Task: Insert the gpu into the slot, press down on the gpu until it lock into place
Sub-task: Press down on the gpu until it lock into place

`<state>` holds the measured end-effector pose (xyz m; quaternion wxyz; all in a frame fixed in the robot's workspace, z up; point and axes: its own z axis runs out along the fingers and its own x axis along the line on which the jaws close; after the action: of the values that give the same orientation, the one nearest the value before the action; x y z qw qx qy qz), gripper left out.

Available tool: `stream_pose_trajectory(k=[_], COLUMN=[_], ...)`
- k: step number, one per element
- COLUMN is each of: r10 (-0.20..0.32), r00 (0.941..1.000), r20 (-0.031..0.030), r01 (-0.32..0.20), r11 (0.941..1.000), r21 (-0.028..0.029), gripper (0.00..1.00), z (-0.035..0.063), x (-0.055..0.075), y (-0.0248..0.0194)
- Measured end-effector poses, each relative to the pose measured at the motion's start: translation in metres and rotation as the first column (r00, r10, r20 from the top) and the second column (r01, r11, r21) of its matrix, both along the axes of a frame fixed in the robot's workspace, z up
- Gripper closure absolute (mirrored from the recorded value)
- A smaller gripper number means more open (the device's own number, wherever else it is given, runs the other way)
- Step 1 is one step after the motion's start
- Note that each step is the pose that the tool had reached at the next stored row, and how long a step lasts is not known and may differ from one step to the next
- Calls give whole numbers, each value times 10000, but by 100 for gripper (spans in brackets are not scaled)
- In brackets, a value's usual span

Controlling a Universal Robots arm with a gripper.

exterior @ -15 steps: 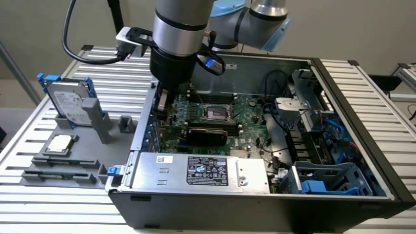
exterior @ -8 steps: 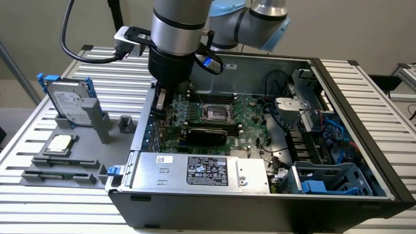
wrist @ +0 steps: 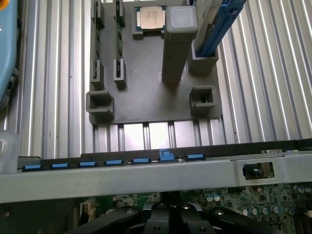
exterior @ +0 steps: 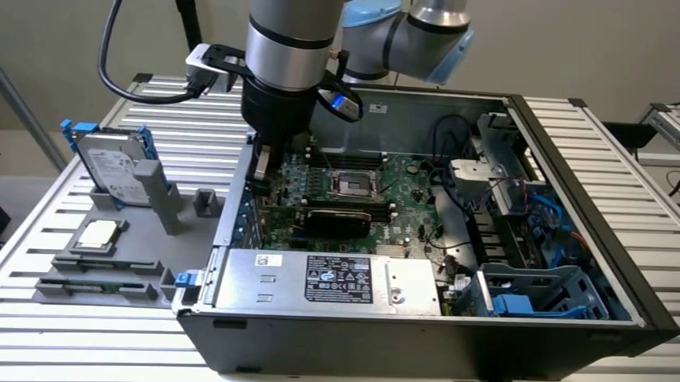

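On the slatted metal worktop (exterior: pixel 595 159) lies one open black computer case (exterior: pixel 425 334), its side panel off, with the green motherboard (exterior: pixel 409 179) exposed inside. One robot arm (exterior: pixel 292 48) reaches down over the case wall on the exterior view's left, and its gripper (exterior: pixel 260 163) is sunk at the board's edge near that wall; its fingers are closed on nothing. One silver labelled power-supply box (exterior: pixel 330 278) fills the near side of the case, and a blue drive cage (exterior: pixel 531 290) sits toward the exterior view's right. The gpu (exterior: pixel 338 220), one flat black card, lies across the board between the power-supply box and the square silver CPU socket (exterior: pixel 354 183), just beside the gripper. Outside the case stands one grey fixture plate (wrist: pixel 146 92) with a tall post (wrist: pixel 178 44). It carries one hard drive (exterior: pixel 111 167) in a blue bracket and one loose CPU chip (wrist: pixel 150 18). Seven small blue clips (wrist: pixel 113 162) line the case rim.
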<state>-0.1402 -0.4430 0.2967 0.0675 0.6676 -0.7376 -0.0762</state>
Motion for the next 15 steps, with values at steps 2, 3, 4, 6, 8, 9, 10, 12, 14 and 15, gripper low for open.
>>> stream_pose_trajectory(k=[2, 3, 4, 6, 8, 9, 10, 12, 14, 15], r10=[1, 0, -1, -3, -1, -2, -1, -1, -1, -1], r00=[10000, 10000, 10000, 10000, 10000, 10000, 10000, 10000, 10000, 10000], r20=[3, 4, 7, 14, 9, 6, 7, 6, 14, 33], r01=[-1, 0, 1, 3, 1, 2, 1, 0, 1, 1], r11=[10000, 10000, 10000, 10000, 10000, 10000, 10000, 10000, 10000, 10000], r21=[2, 2, 7, 21, 11, 6, 9, 6, 4, 6], gripper=[89, 89, 89, 89, 89, 89, 89, 89, 89, 89], z=[-1, 0, 4, 16, 45, 64, 80, 106, 113, 113], x=[0, 0, 0, 7, 30, 49, 72, 131, 198, 232], y=[0, 1, 2, 3, 2, 2, 2, 2, 1, 1])
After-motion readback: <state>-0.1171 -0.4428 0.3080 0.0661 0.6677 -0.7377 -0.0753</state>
